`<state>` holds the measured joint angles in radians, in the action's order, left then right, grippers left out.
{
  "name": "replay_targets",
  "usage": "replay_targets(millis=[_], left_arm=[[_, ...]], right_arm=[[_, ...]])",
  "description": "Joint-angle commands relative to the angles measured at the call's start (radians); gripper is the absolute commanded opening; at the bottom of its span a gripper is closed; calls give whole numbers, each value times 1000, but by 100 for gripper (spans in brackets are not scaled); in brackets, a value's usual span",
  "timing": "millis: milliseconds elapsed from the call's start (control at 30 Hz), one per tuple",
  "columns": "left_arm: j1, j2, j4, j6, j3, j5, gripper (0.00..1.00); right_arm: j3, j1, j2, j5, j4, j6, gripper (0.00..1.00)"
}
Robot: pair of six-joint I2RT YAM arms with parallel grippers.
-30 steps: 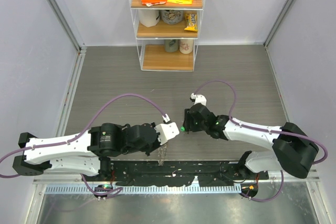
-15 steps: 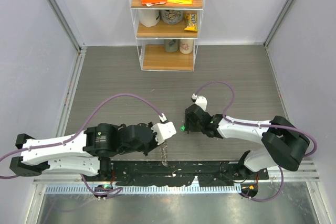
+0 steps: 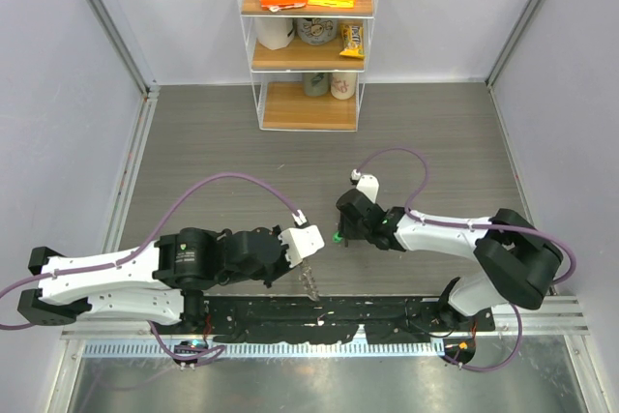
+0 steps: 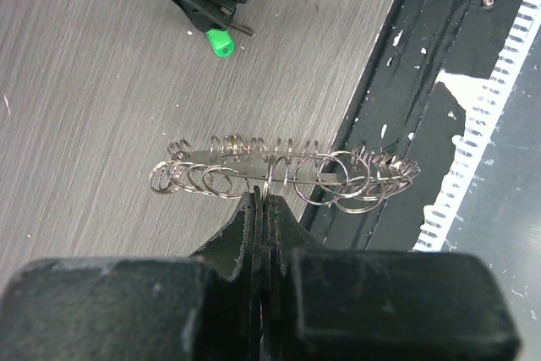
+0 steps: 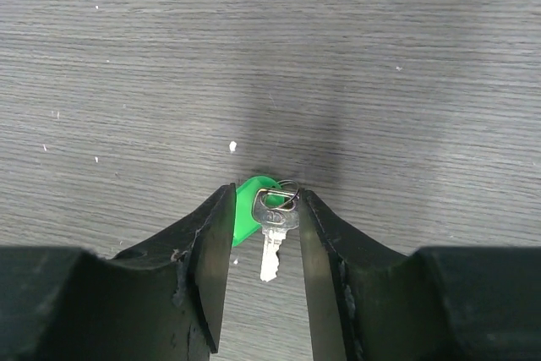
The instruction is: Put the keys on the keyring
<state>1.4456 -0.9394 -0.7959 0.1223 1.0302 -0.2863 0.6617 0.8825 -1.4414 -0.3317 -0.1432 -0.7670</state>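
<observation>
Both jaws of right gripper (image 5: 262, 196): closer than a second ago, straddling green key (image 5: 245, 213) on table (image 5: 380, 57).
Left gripper (image 4: 260, 202): clamped on keyring (image 4: 279, 177), holding still, by black rail (image 4: 397, 82) at table edge.
Room: table running on to shelf (image 3: 309, 105).

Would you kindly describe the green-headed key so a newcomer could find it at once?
From the shelf unit at the far wall, come straight towards the arms to the right pincer. Between its fingertips sits the green-headed key, with a small silvery key against it. Its bright green head is the only colour there; the keyring in the left pincer is all silver.
</observation>
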Motion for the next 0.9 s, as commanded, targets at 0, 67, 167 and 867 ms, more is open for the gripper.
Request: replay_targets(millis=[0, 67, 167, 867], left_arm=[[4, 25, 69, -13, 1, 2, 0], [4, 30, 69, -13, -1, 1, 0], [4, 33, 69, -13, -1, -1, 0], [4, 33, 69, -12, 1, -2, 0]], right_arm=[[44, 3, -19, -32, 25, -28, 41], [44, 3, -24, -32, 28, -28, 40], [52, 3, -30, -35, 31, -28, 34], [41, 4, -28, -32, 73, 17, 6]])
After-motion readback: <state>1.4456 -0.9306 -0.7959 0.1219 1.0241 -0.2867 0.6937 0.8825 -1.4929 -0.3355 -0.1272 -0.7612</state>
